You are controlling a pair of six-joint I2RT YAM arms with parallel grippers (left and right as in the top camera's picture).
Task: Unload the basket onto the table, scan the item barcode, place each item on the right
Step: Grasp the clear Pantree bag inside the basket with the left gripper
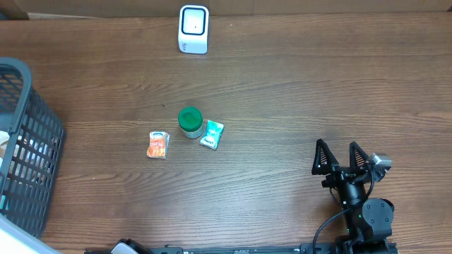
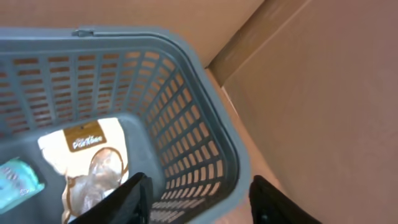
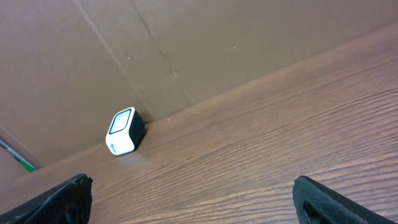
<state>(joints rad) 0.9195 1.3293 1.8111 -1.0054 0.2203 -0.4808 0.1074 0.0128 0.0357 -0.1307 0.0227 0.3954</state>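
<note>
The white barcode scanner (image 1: 193, 29) stands at the table's far edge and also shows in the right wrist view as the scanner (image 3: 124, 132). Three items lie mid-table: a green-lidded jar (image 1: 190, 121), a teal packet (image 1: 212, 134) touching it, and an orange packet (image 1: 158, 144). My right gripper (image 1: 339, 156) rests at the front right, open and holding nothing (image 3: 193, 202). My left gripper (image 2: 199, 199) is open above the rim of the grey basket (image 2: 211, 124), one finger over its inside and one over its outside, nothing held.
The grey slatted basket (image 1: 28, 141) sits at the table's left edge. Inside it lie a beige pouch (image 2: 87, 165) and a teal packet (image 2: 18, 177). A cardboard wall (image 3: 186, 50) backs the table behind the scanner.
</note>
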